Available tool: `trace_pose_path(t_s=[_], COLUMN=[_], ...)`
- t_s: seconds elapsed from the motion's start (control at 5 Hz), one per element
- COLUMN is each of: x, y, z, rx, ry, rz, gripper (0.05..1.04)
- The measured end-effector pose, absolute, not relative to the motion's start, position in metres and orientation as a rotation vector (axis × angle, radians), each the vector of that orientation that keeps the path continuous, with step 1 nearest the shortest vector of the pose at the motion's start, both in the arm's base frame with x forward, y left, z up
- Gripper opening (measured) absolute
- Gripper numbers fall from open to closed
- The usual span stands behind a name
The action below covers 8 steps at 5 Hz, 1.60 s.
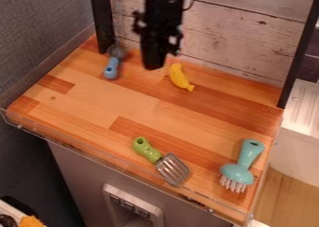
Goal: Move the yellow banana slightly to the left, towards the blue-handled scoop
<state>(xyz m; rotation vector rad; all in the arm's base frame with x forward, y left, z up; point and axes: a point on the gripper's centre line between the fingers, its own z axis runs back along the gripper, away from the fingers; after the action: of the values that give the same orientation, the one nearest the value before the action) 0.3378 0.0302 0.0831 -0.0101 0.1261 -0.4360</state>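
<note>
Claw (154,66) hangs over the back part of the wooden surface (134,102), pointing down; you cannot tell whether it is spread or pressed together. Nearest it in your view: yellow banana-shaped piece (179,76), lying near the surface's back edge, just right of the claw, narrow tip angled toward the front right. On the claw's other side you have a blue-handled utensil (111,68) by the back left corner, handle toward the front, grey head toward the back. Near the front edge, note a green-handled spatula (172,169), slotted metal head nearer that edge than its handle. Close to the front right corner: teal brush (237,173), pale bristles facing the front edge. Whitewashed boards (240,39) stand behind the surface.
</note>
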Motion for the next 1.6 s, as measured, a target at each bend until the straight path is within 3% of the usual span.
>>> trace_pose_path(t_s=[0.4,0.8,1.0,1.4,1.6], x=[0.38,0.393,0.395,0.395,0.392], y=[0.014,0.012,0.011,0.008,0.006], z=[0.082,0.059,0.041,0.013,0.007], rx=[-0.001,-0.006,-0.007,0.001,0.006], ry=[0.143,0.134,0.132,0.138,0.147], rz=[-0.423,-0.217,-0.174,-0.262,-0.35], gripper=[0.078,0.11,0.29,0.851,0.95])
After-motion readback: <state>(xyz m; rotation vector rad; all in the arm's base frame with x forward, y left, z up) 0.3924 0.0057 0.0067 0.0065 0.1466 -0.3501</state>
